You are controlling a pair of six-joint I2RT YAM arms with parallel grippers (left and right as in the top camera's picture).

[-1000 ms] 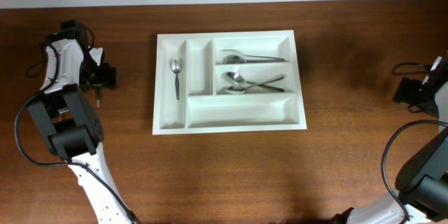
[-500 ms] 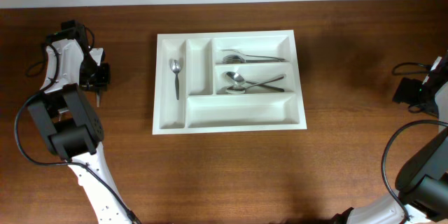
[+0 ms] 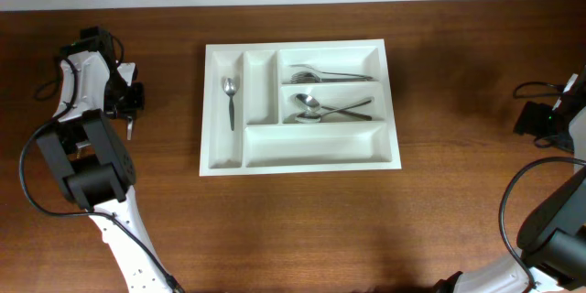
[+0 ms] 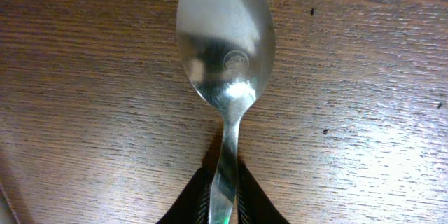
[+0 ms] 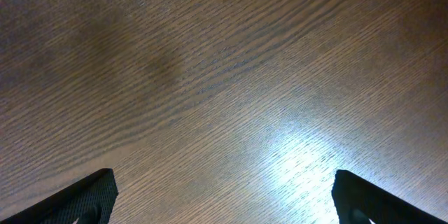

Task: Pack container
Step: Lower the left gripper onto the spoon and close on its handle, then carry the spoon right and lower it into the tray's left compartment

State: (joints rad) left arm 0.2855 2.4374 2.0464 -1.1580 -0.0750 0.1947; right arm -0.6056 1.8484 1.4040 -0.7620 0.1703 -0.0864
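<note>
The container [image 3: 302, 167], a white cutlery tray, lies in the middle of the table. It holds a spoon [image 3: 229, 99] in its leftmost narrow compartment and more cutlery [image 3: 331, 77] in two long compartments on the right. Far left of it, my left gripper [image 3: 129, 101] is down at the tabletop. In the left wrist view its fingers [image 4: 222, 203] are shut on the handle of a steel spoon [image 4: 224, 35], whose bowl points away over the wood. My right gripper [image 3: 536, 119] stands open at the far right edge, with only bare wood between its fingertips [image 5: 224, 199].
The tray's second narrow compartment [image 3: 261, 87] and its long bottom compartment [image 3: 316, 145] hold nothing. Cables [image 3: 46, 87] trail beside the left arm's base. Brown wood table [image 3: 293, 229] surrounds the tray on all sides.
The left gripper's jaws have drawn together onto the spoon's handle at the far left. The right arm and the tray have not moved.
</note>
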